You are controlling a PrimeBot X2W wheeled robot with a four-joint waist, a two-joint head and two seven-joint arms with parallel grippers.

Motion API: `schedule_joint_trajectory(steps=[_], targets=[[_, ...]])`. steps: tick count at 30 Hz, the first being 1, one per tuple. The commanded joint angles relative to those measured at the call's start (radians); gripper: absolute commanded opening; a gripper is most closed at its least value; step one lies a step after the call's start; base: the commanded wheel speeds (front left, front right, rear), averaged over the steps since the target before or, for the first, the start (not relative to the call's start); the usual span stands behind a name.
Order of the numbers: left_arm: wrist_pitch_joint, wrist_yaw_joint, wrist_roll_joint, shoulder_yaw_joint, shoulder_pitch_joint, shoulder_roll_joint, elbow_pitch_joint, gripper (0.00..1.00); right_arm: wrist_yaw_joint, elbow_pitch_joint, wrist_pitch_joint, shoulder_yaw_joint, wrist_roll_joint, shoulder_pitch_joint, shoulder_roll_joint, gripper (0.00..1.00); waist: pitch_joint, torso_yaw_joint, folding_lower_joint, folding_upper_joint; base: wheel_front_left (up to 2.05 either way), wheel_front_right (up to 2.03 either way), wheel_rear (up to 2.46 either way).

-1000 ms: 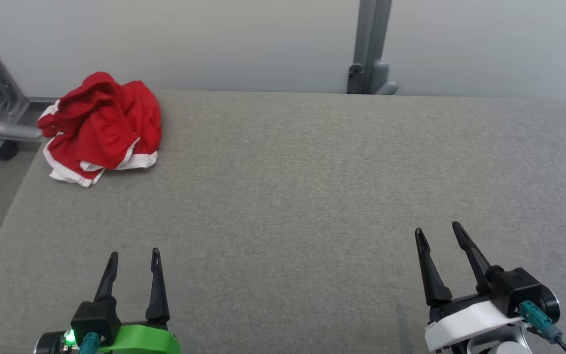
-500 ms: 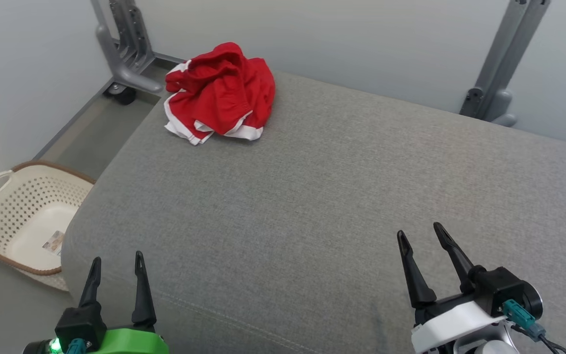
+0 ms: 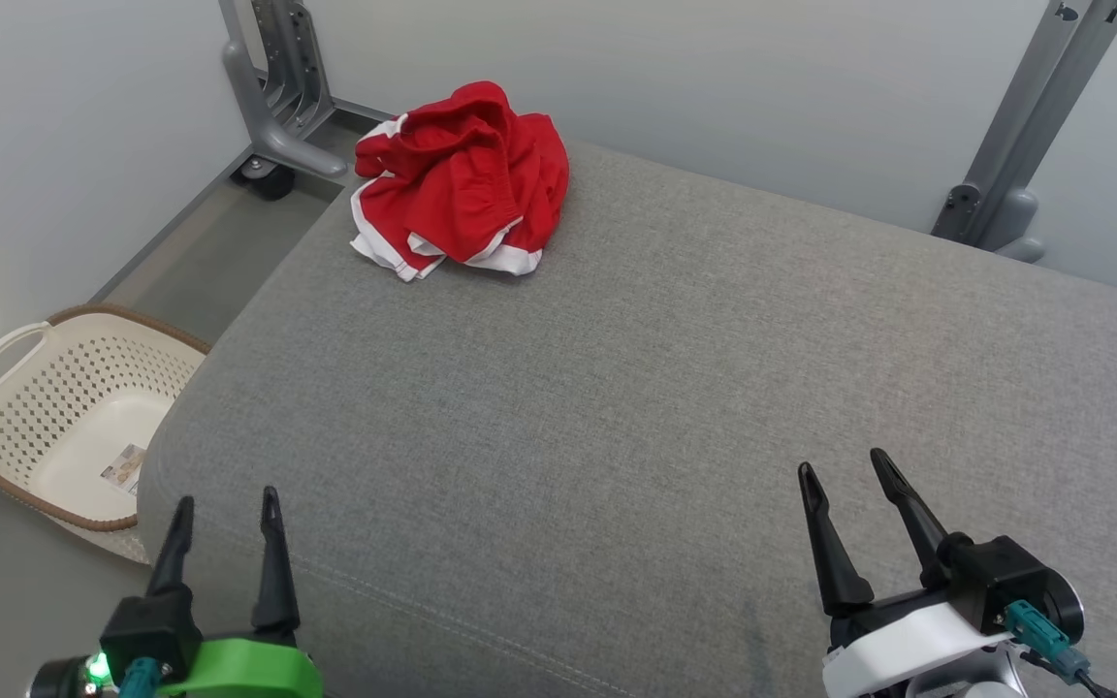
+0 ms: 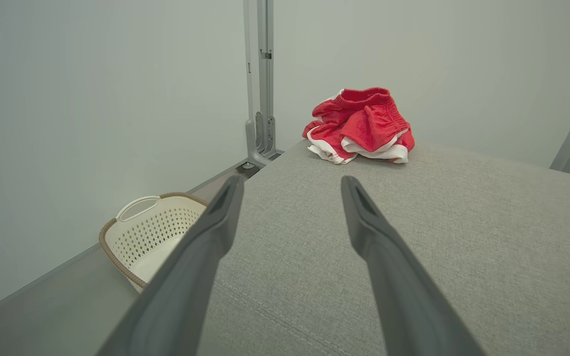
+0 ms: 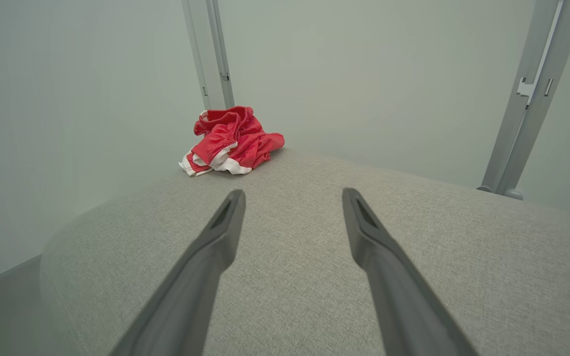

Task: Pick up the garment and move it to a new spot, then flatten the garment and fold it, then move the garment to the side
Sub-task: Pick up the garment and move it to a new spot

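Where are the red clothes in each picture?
Head view: red clothes at the top, left of middle, on the grey cushion's far corner.
Left wrist view: upper middle, slightly right.
Right wrist view: upper part, left of middle.
Shared landmark: the grey metal post rising close by them.

Head view high, facing down, wrist views low, forward, sharing garment point(image 3: 462, 174)

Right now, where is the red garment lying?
In the head view the red garment lies crumpled at the far left corner of the grey cushion, near a grey metal post.
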Motion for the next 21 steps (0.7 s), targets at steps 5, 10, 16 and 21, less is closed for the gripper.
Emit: schedule_joint_trajectory(steps=[5, 10, 16, 21], targets=[[-0.002, -0.031, 0.021, 0.040, -0.162, 0.062, -0.021, 1.00, 0.000, -0.025, -0.004, -0.027, -0.037, -0.022, -0.004, 1.00, 0.081, -0.079, 0.0000, 0.0098, 0.00, 0.00, 0.00], [-0.002, -0.070, 0.013, 0.057, -0.366, 0.131, -0.005, 1.00, 0.000, -0.061, -0.004, -0.064, -0.077, -0.062, -0.004, 1.00, 0.176, -0.137, 0.0000, 0.0098, 0.00, 0.00, 0.00], [0.066, -0.107, 0.041, 0.028, -0.636, 0.249, 0.090, 1.00, 0.000, -0.087, -0.004, -0.090, -0.128, -0.129, -0.004, 1.00, 0.309, -0.217, 0.0000, 0.0098, 0.00, 0.00, 0.00], [0.143, -0.126, 0.022, 0.000, -0.830, 0.320, 0.222, 1.00, 0.000, -0.102, -0.004, -0.087, -0.146, -0.185, -0.004, 1.00, 0.414, -0.299, 0.0000, 0.0098, 0.00, 0.00, 0.00]])
